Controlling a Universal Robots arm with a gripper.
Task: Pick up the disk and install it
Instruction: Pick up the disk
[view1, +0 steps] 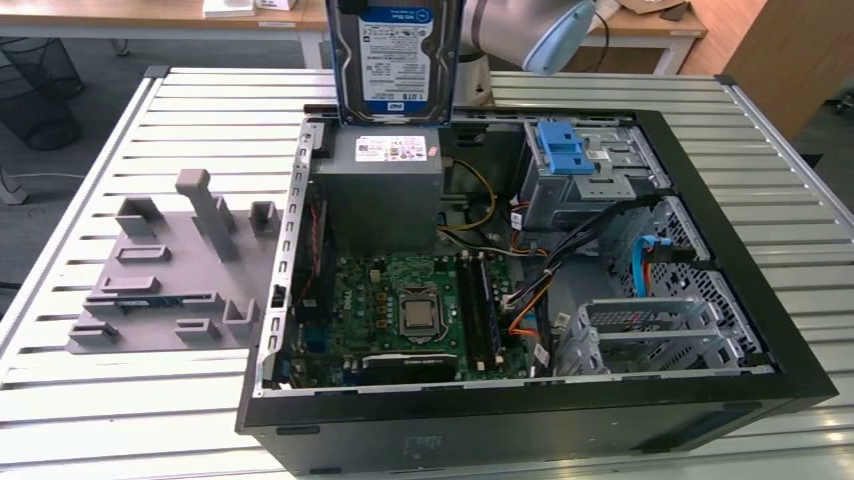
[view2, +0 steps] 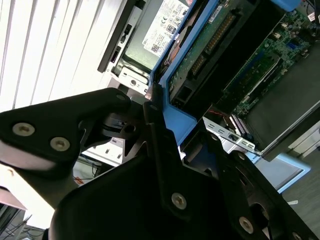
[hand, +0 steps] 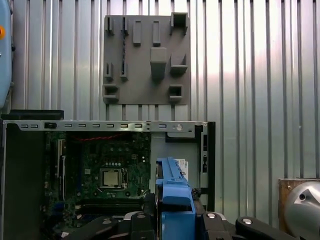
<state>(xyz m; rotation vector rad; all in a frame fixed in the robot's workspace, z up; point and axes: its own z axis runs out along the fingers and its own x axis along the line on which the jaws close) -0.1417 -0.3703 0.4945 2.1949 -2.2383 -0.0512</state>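
My gripper (view2: 152, 102) is shut tight on the disk (view1: 394, 60). In the second wrist view, my black fingers (view2: 107, 102) press on the bright blue frame (view2: 176, 122) that runs round the disk's edge. There is no gap between them and the frame. The disk's green underside (view2: 200, 55) faces that camera.

In the exterior view the disk is at the top middle of the frame. It stands up straight, and its blue and white label faces the camera. My arm (view1: 534, 30) is just behind it, toward the exterior view's right.

The bottom edge of the disk hangs right over the grey box with the white sticker (view1: 380, 180). I cannot tell if the two touch. That box sits at the back of the open black computer case (view1: 534, 430), which fills the middle and right of the frame.

Inside the case, the green board (view1: 400, 300) lies in the lower middle. A blue latch on a silver cage (view1: 571, 150) sits in the upper right part of the case, near the disk but apart from it. Another silver cage (view1: 654, 330) is in the lower right part.

A grey holder plate (view1: 167, 270) with little posts lies flat on the striped metal table (view1: 80, 400), beside the case on the exterior view's left.
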